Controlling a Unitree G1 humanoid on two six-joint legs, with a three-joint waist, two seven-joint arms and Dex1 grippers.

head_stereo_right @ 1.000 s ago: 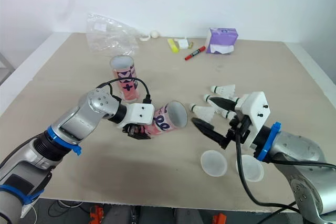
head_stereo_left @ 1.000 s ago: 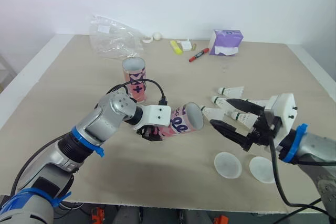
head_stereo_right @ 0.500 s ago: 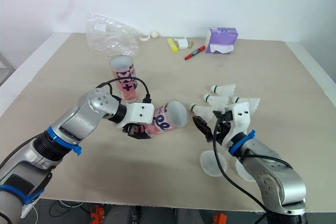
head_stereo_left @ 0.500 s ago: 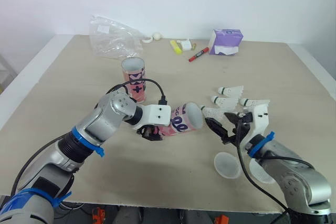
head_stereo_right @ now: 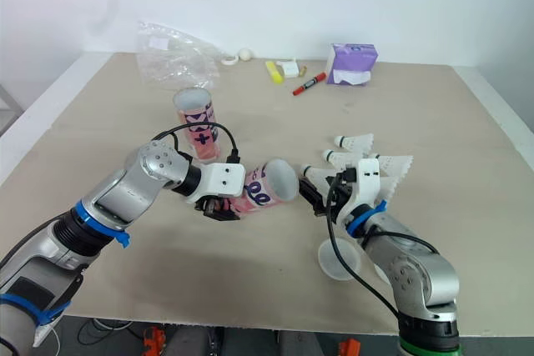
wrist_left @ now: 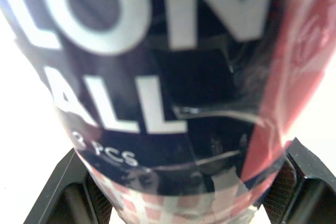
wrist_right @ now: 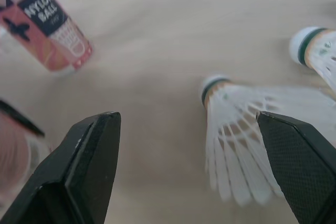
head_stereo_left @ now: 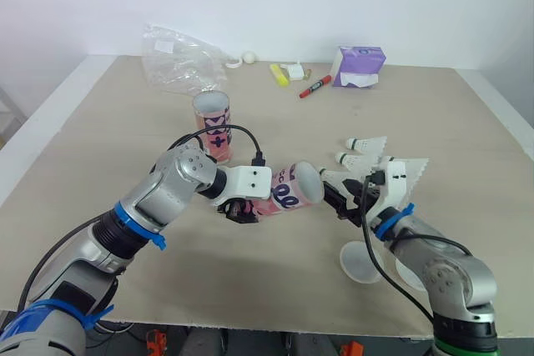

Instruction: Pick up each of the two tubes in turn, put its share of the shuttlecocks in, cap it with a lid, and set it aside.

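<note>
The right gripper (head_stereo_left: 336, 199) has advanced from the surface's (head_stereo_left: 125, 122) front right, fingers (wrist_right: 89, 166) spread wide and empty around one shuttlecock (wrist_right: 241, 124), while the left gripper (head_stereo_left: 240, 208) clamps the tilted tube (head_stereo_left: 288, 191) mid-surface, mouth presented for loading.

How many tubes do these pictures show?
2. The upright tube stands on the table; the other tube is held nearly level in the left claw. None seems hidden.
</note>
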